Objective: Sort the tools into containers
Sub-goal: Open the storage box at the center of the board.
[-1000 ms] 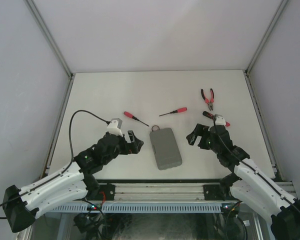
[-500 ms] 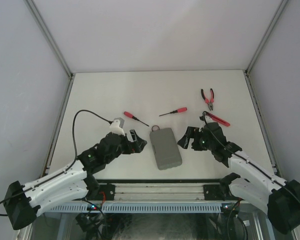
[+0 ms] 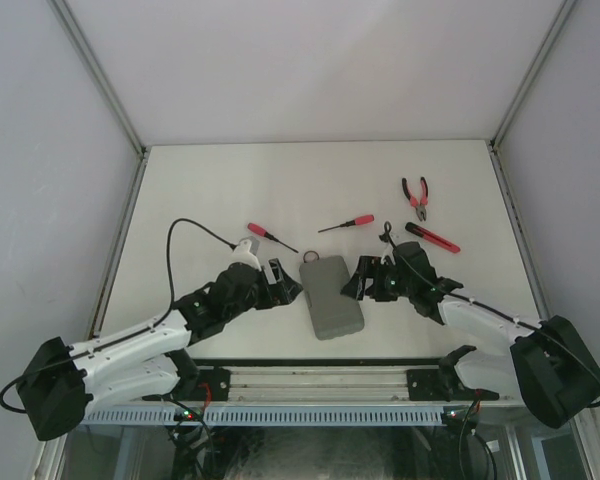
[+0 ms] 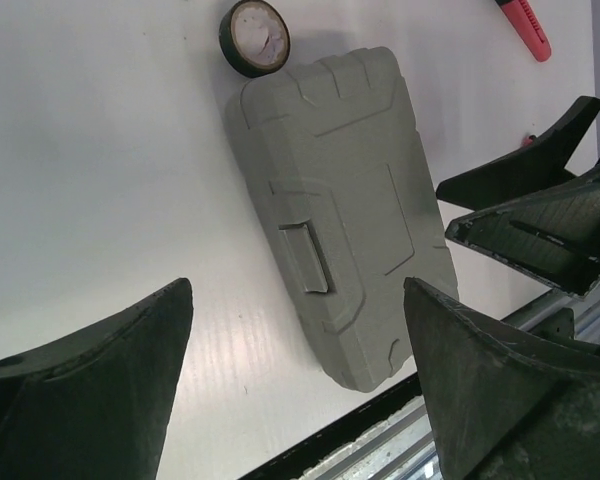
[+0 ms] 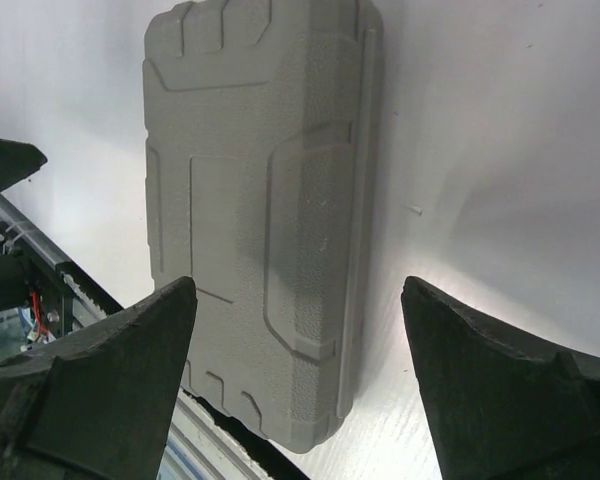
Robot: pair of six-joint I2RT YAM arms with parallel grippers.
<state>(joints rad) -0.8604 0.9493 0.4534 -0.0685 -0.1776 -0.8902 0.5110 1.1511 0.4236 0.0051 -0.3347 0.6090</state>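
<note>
The grey case (image 3: pixel 330 296) lies shut and flat near the table's front edge, also seen in the left wrist view (image 4: pixel 340 200) and the right wrist view (image 5: pixel 250 200). My left gripper (image 3: pixel 285 283) is open at the case's left side, its latch edge between the fingers (image 4: pixel 298 290). My right gripper (image 3: pixel 358 282) is open at the case's right side, straddling its near corner (image 5: pixel 295 285). Neither holds anything. A black ring (image 3: pixel 311 258) (image 4: pixel 255 37) lies at the case's far end. Two red-handled screwdrivers (image 3: pixel 270 236) (image 3: pixel 346 223), the pliers (image 3: pixel 415 197) and a slim red-black tool (image 3: pixel 432 236) lie further back.
The table's front edge and a metal rail (image 3: pixel 320 372) run just in front of the case's near end. White walls with metal corner posts (image 3: pixel 120 120) enclose the table on three sides.
Both arms have swung inward to the case. The right gripper left the slim tool's spot and moved left; the left gripper moved right. Both jaws have narrowed slightly.
</note>
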